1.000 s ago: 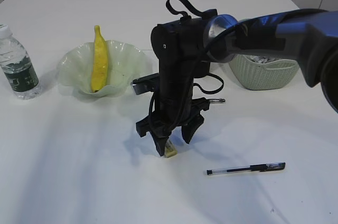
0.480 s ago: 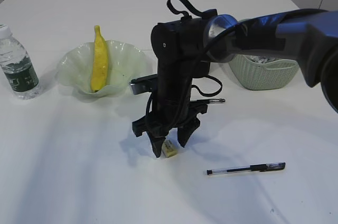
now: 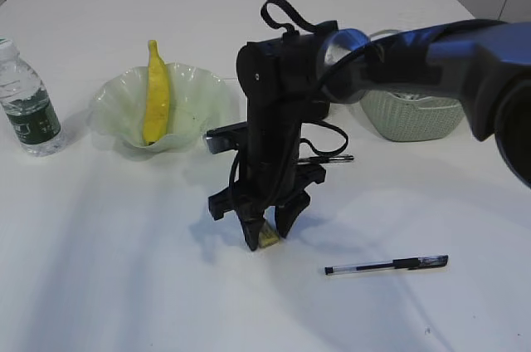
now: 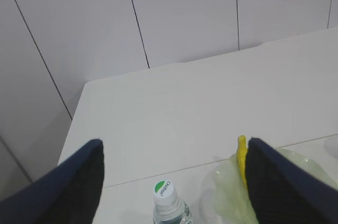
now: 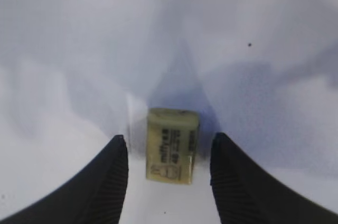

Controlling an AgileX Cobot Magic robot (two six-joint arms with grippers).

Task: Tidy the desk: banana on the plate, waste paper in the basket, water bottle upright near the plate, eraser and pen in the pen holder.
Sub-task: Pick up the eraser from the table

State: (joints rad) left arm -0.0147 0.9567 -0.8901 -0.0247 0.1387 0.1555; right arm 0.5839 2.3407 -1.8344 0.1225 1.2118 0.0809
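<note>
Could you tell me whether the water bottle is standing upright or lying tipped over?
Upright. The water bottle stands on the desk with its white cap on top, left of the plate.

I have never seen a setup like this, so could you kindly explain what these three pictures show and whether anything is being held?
It is a two-armed robot tidying a white desk. The wide picture looks at it from the front; the other two come from cameras on each wrist.

The right pincer points down with the small yellow eraser between its fingers; gaps show on both sides, so nothing is gripped yet. The left pincer is held open and high, short of the water bottle.

The banana lies in the pale green plate. A pen lies on the desk, and a green basket sits behind the arm.
</note>
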